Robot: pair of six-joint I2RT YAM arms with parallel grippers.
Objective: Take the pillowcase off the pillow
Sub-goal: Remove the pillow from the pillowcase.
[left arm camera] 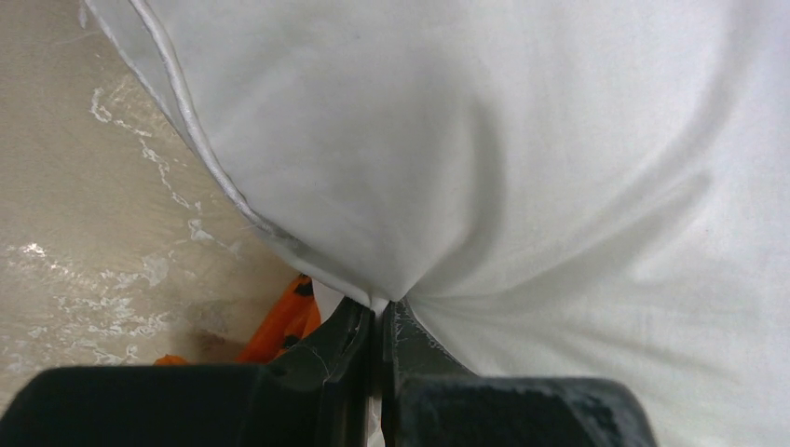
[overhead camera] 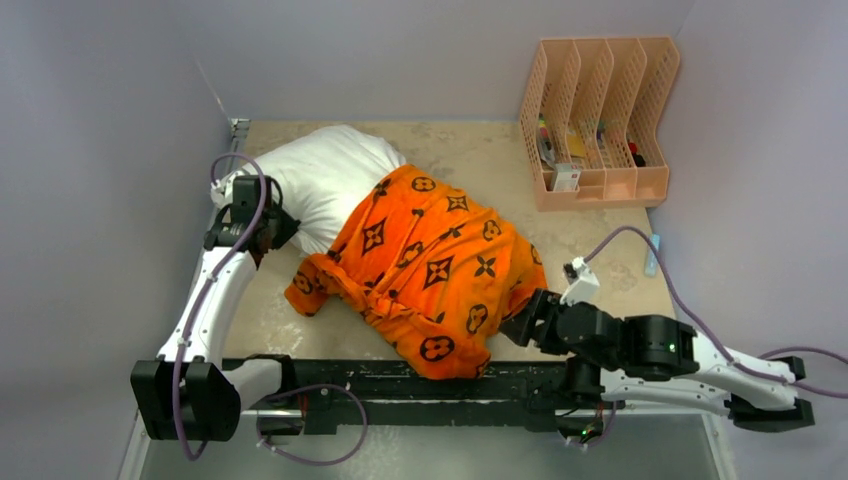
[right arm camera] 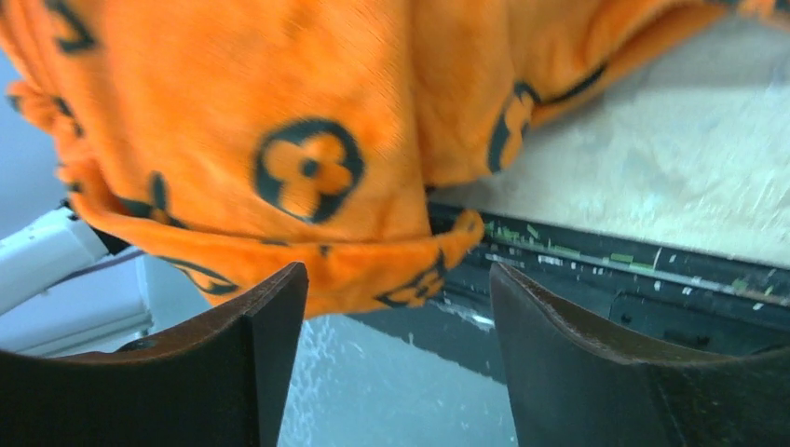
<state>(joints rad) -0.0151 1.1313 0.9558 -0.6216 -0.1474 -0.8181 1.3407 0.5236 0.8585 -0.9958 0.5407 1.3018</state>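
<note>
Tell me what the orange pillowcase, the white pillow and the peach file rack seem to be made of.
Pillowcase: plush, fleecy fabric, matte; fuzzy nap and soft folds show in the right wrist view. Pillow: smooth white woven cloth, perhaps cotton or polyester, with a piped seam; it puckers where the left gripper pinches it. File rack: rigid plastic, by its thin perforated lattice walls.

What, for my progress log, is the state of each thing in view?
pillow: far-left end bared, the rest covered.
pillowcase: bunched, covering the pillow's near part, its hem draped over the near edge of the table.
left gripper: shut on the pillow's white fabric.
right gripper: open, holding nothing, at the pillowcase's hem.
file rack: upright, small items inside.
</note>
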